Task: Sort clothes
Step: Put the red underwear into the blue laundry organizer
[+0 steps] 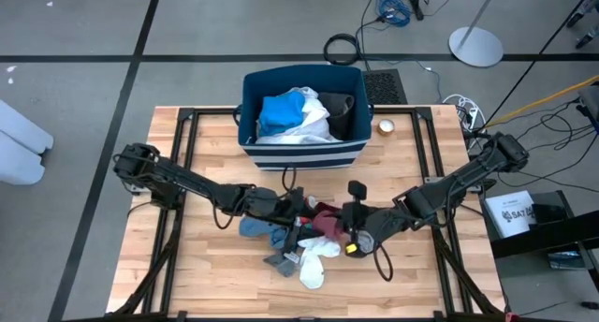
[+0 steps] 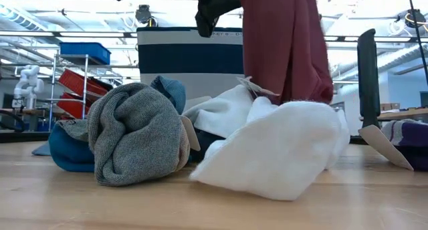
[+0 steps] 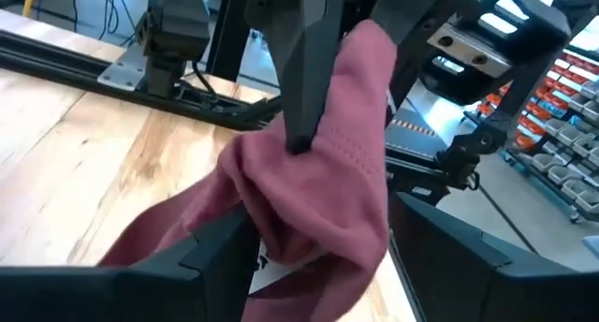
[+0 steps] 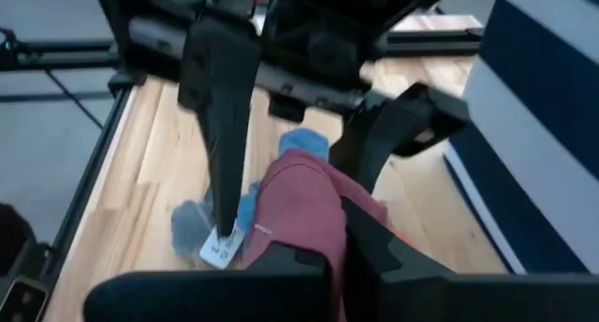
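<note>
Sorted: bright blue and white garments (image 1: 295,116) lie in striped navy fabric bin (image 1: 299,154).
In hand: right hand (image 4: 337,230) clenched on maroon fabric garment (image 3: 328,172); left hand (image 3: 318,233) released around it.
Left: grey knit, blue and white pieces (image 2: 200,140) on surface.

floor (image 1: 75,88): grey; cables (image 1: 398,8) | shelving (image 2: 83,76): red, blue bins

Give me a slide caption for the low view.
Maroon garment hangs lifted above grey and white clothes on the table.

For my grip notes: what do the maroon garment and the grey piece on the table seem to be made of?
Maroon garment: seemingly smooth, matte jersey knit; it hangs in soft folds and shows a stitched seam.
Grey piece: probably thicker heathered knit, like a sock or sweater; a speckled, ribbed surface is visible.
</note>
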